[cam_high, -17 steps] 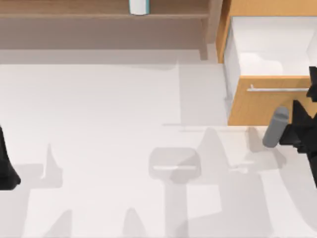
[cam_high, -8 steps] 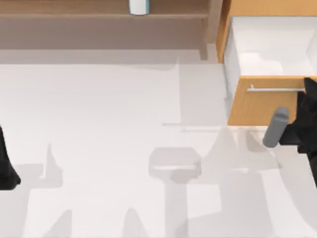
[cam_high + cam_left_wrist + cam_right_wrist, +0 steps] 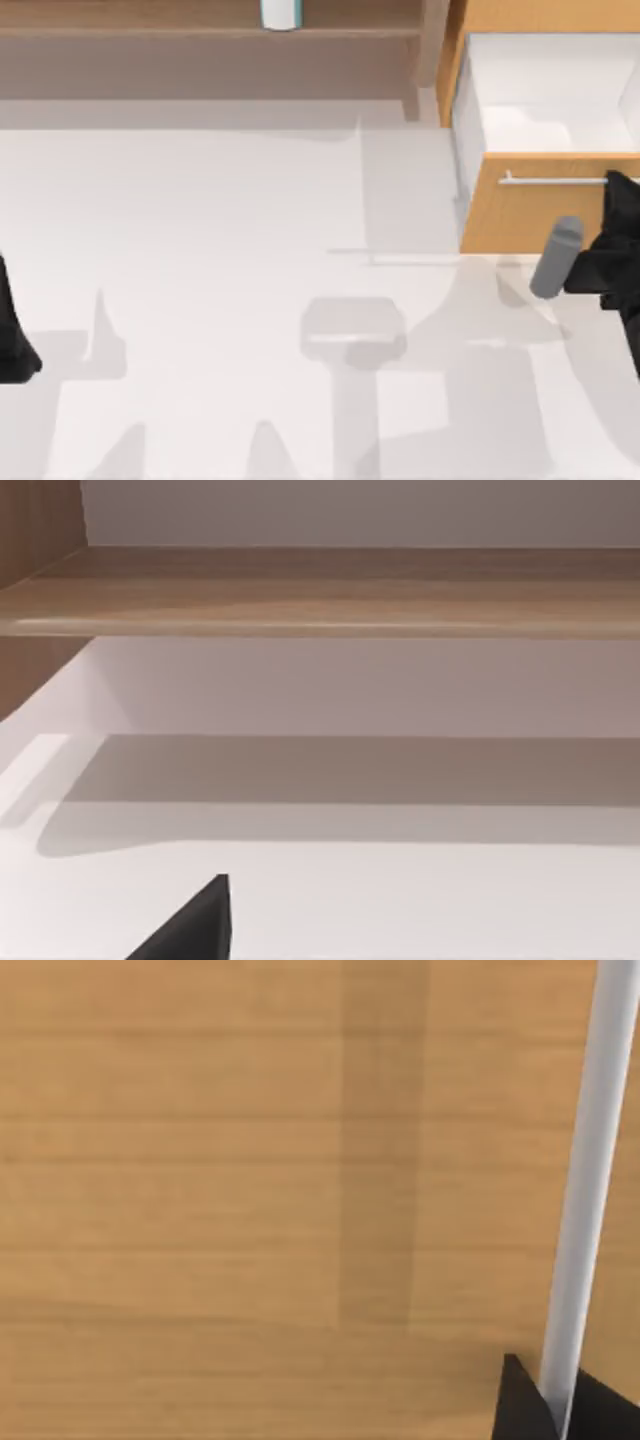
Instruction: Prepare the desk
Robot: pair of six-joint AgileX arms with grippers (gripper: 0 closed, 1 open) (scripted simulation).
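The desk (image 3: 200, 250) is a wide white tabletop with a brown wooden back shelf (image 3: 200, 30). At the right its orange-tan drawer (image 3: 520, 215) stands pulled out, its white inside showing. My right gripper (image 3: 615, 185) sits at the right end of the silver bar handle (image 3: 550, 181). In the right wrist view the gripper (image 3: 558, 1410) is shut on the handle (image 3: 590, 1180), one black tip on each side, close to the drawer front (image 3: 250, 1160). My left gripper (image 3: 12, 345) is parked at the table's left edge, with one fingertip (image 3: 195, 925) above bare tabletop.
A pale blue and white cylinder (image 3: 280, 14) stands on the back shelf. A grey cylinder (image 3: 555, 258) on my right arm hangs in front of the drawer. The shelf board (image 3: 320, 590) runs across the left wrist view, above the white surface.
My right gripper has come down and a little to the left, onto the right end of the drawer handle. The drawer and the left arm have not moved.
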